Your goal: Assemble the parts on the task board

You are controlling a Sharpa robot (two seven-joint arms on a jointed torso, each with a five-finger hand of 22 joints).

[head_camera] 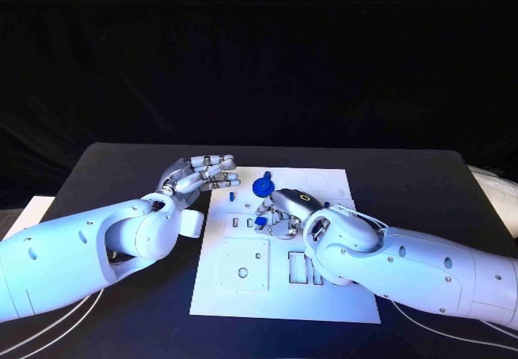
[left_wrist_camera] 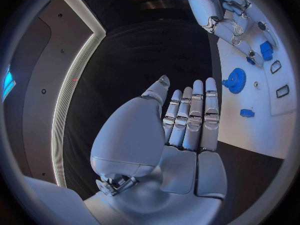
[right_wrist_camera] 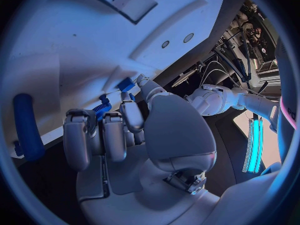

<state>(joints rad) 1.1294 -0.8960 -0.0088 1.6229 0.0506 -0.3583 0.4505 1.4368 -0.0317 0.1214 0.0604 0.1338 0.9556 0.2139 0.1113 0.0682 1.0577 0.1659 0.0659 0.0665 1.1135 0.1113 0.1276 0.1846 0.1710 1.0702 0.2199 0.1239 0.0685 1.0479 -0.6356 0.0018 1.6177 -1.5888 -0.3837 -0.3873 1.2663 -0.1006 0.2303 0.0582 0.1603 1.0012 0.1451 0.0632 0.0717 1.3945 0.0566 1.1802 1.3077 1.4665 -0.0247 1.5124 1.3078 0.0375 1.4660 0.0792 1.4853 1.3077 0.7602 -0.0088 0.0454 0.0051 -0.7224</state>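
The right silver many-fingered hand (head_camera: pixel 283 213) covers the middle of the white rectangular task board (head_camera: pixel 324 299), fingers curled at small blue parts (right_wrist_camera: pixel 103 106); whether it actually grips one I cannot tell. The left silver hand (head_camera: pixel 200 176) hovers empty, fingers spread, just off the board's left edge. A blue toothed gear (left_wrist_camera: pixel 235 80) lies near the board's far edge. Open black desk (head_camera: pixel 119 164) surrounds the board.

The board (head_camera: pixel 283 299) is showing white on a black table (head_camera: pixel 432 187). Parts are showing blue: a gear (head_camera: pixel 263 185), a peg (head_camera: pixel 233 197). Both hands (head_camera: pixel 200 176) (head_camera: pixel 283 213) are gleaming silver.
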